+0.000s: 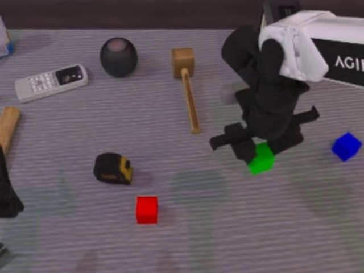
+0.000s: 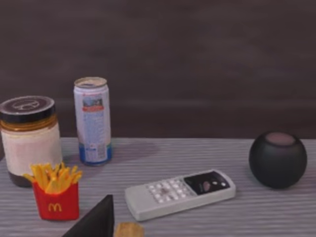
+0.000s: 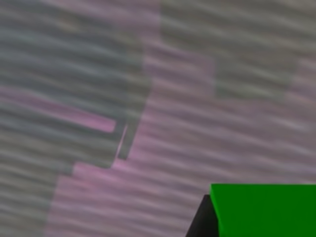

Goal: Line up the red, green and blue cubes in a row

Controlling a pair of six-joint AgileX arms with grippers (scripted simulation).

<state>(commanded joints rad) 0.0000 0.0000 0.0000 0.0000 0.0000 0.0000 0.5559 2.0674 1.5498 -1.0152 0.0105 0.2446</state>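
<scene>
Red cube (image 1: 147, 209) sits nearest the front edge of the grey table (image 1: 227, 227), left of centre and apart from the others. Just beyond it and slightly left lies the black-and-yellow tape measure (image 1: 113, 169). Green cube (image 1: 262, 158) lies right of centre, farther back than the red one; the right gripper (image 1: 256, 149) stands directly over it, its dark fingers either side of the cube's far part, and the right wrist view shows a green face (image 3: 264, 210) with a dark finger (image 3: 201, 219) against its edge, though whether the fingers grip the cube or merely flank it cannot be told. Blue cube (image 1: 346, 146) rests close to the right edge, well apart from the green one and slightly farther back. Left arm is parked at the left edge, its gripper (image 1: 8, 193) only partly in the top view, so its fingers' state cannot be told. Farther back, a wooden mallet (image 1: 186, 85) lies near the centre with its head toward the far side. A dark round speaker (image 1: 119, 57) and a pale remote control (image 1: 51, 82) lie at far left; the left wrist view also shows a drinks can (image 2: 92, 120), a lidded jar (image 2: 29, 139) and a red carton of fries (image 2: 54, 191).
</scene>
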